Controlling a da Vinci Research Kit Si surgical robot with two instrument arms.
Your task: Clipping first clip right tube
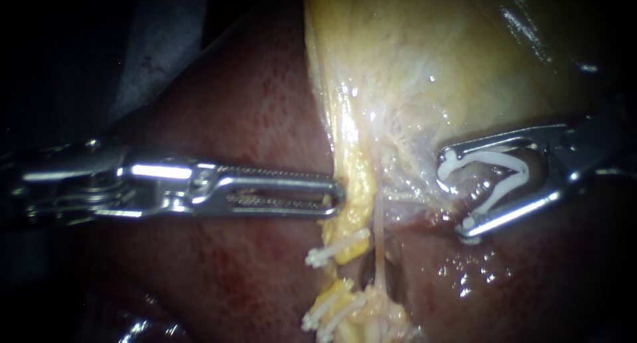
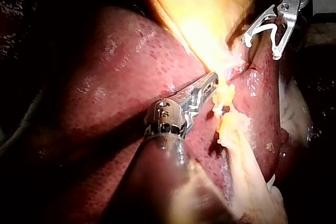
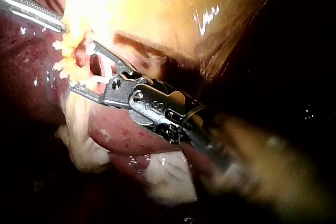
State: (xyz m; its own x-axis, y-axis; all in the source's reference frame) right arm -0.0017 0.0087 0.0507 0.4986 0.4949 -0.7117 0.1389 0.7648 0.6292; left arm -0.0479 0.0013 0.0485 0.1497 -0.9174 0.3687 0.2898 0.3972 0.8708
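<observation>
Glare floods the gallbladder [image 2: 207, 24]; the edges lie dark.

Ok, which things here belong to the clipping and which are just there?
In the job:
right instrument, carrying an open clip between its jaws
right tube
left instrument, jaws shut on the gallbladder

Just there:
liver
set clips on the left tube

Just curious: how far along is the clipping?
Done: clips sit on the left tube. In hand: the left instrument grips yellow tissue; the right instrument carries an open clip, short of the bare right tube. Left: closing it there.
</observation>
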